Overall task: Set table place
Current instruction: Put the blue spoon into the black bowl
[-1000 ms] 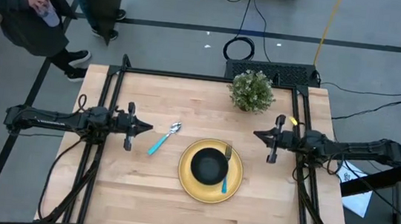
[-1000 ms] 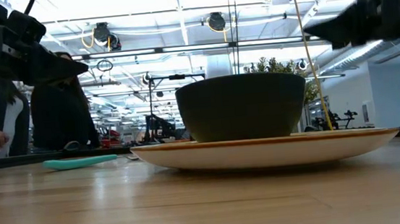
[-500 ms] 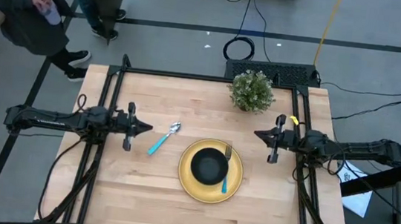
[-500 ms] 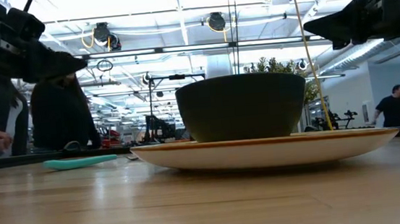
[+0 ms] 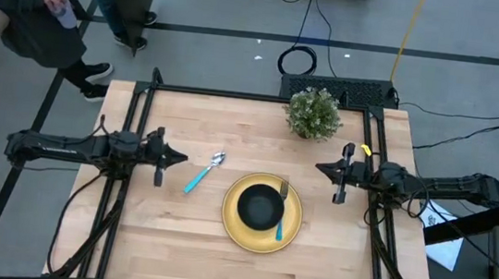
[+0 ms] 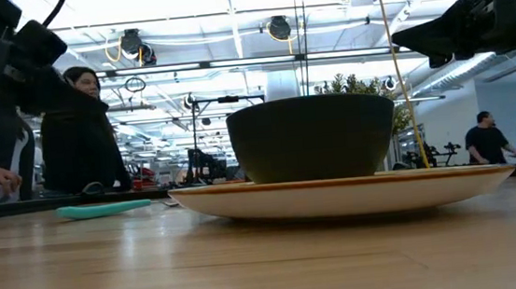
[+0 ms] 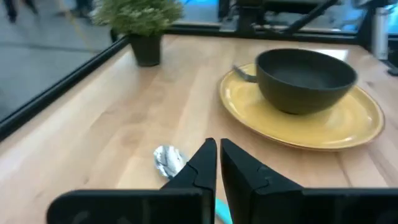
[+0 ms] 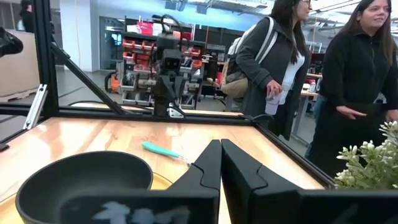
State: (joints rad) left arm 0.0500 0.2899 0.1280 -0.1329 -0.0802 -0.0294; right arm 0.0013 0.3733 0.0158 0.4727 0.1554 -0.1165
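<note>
step: place nearly set; round yellow plate (image 5: pixel 261 214) holds black bowl (image 5: pixel 261 206) and turquoise-handled fork (image 5: pixel 282 212) | turquoise-handled spoon (image 5: pixel 202 173) on light-wood desk (image 5: pixel 173 243) at plate's 10 o'clock | left gripper (image 5: pixel 181 159) closed, empty, beside spoon; right gripper (image 5: pixel 320 168) closed, empty, at 2 o'clock | next: judged, regrasp spoon, lay beside plate

Light: bright and even from overhead ceiling lamps (image 6: pixel 271 28).
Glare: the ceiling in the low view is washed out white.
Shadows: soft, short, under the plate (image 5: pixel 259 237).
Focus: the near table (image 6: pixel 250 267) is blurred in the low view.
</note>
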